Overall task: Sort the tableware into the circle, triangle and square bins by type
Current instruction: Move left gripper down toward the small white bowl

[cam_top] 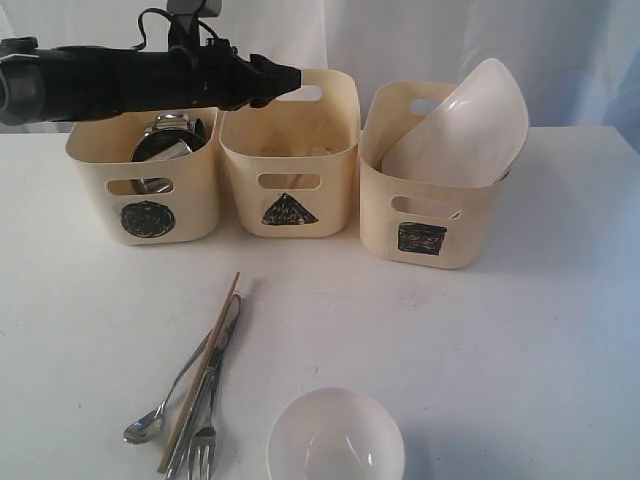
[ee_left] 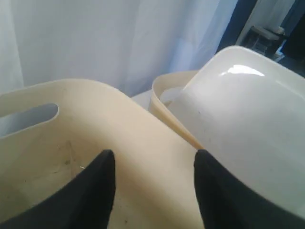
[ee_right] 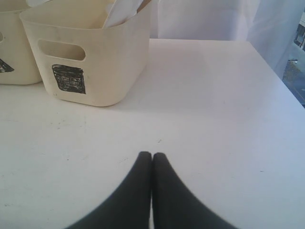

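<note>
My left gripper (cam_top: 290, 78) reaches in from the left and hovers open over the triangle bin (cam_top: 290, 170), nothing between its fingers (ee_left: 102, 186). The wrist view looks down into that bin (ee_left: 71, 138). The circle bin (cam_top: 145, 185) holds steel mugs (cam_top: 170, 140). A white square plate (cam_top: 465, 125) leans in the square bin (cam_top: 425, 215). On the table lie a wooden chopstick (cam_top: 200, 375), a knife (cam_top: 222, 345), a spoon (cam_top: 150, 425), a fork (cam_top: 205, 440) and a white bowl (cam_top: 335, 440). My right gripper (ee_right: 152, 155) is shut and empty, low over bare table.
The three bins stand in a row at the back of the white table (cam_top: 500, 340). The cutlery is bunched at the front left, the white bowl at the front edge. A white curtain hangs behind.
</note>
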### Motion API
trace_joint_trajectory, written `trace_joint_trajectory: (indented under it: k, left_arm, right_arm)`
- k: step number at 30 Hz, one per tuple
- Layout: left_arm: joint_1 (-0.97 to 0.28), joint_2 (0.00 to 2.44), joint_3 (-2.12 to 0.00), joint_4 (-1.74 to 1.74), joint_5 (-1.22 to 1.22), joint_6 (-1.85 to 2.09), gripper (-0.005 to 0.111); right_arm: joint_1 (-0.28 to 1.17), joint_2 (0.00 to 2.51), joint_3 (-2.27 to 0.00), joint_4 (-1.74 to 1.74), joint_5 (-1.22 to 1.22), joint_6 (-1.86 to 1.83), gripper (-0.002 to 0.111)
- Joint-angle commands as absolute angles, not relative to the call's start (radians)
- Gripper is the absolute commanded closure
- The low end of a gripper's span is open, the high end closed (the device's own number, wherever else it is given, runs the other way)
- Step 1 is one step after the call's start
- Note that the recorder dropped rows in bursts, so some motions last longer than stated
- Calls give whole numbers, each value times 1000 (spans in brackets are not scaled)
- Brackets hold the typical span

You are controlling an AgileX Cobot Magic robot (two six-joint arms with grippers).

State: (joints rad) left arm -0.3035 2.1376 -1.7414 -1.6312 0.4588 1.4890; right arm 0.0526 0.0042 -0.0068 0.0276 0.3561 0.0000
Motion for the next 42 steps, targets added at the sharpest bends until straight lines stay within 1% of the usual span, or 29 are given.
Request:
trace_joint_trajectory:
  k: [1, 2, 4, 5, 6, 7, 9, 11, 20, 25, 29, 35, 42]
  left_arm:
    - [-303, 2081, -1748, -1438, 526, 1353, 55]
    - [-303, 2049, -1748, -1316, 563, 1278, 61]
    - [-303, 1996, -1746, -1099, 658, 1161, 83]
    - [-303, 1969, -1746, -976, 723, 1109, 97]
    - [-303, 1950, -1746, -883, 775, 1064, 106]
    - [-303, 1921, -1746, -739, 852, 948, 107]
    - [-303, 1888, -1741, -580, 921, 778, 107]
    - [-303, 1838, -1695, -522, 926, 682, 107]
    - [-303, 1629, -1389, -546, 797, 556, 107]
    - [-305, 1581, -1249, -600, 773, 496, 107]
    - [-340, 1578, -1150, -692, 758, 594, 107]
    - [-435, 1578, -1072, -824, 725, 662, 107]
    - [-502, 1578, -1067, -823, 726, 578, 107]
  right_arm:
    - [48, 0, 0, 30, 350, 0, 108]
    - [48, 0, 0, 30, 350, 0, 108]
    - [48, 0, 0, 30, 350, 0, 108]
    - [48, 0, 0, 30, 350, 0, 108]
    - [48, 0, 0, 30, 350, 0, 108]
    - [48, 0, 0, 30, 350, 0, 108]
    - [48, 0, 0, 30, 350, 0, 108]
    - [48, 0, 0, 30, 350, 0, 108]
    - [48, 0, 0, 30, 350, 0, 108]
    - [48, 0, 0, 30, 350, 0, 108]
    - [48, 0, 0, 30, 350, 0, 108]
    - [48, 0, 0, 30, 350, 0, 108]
    - [48, 0, 0, 30, 350, 0, 108]
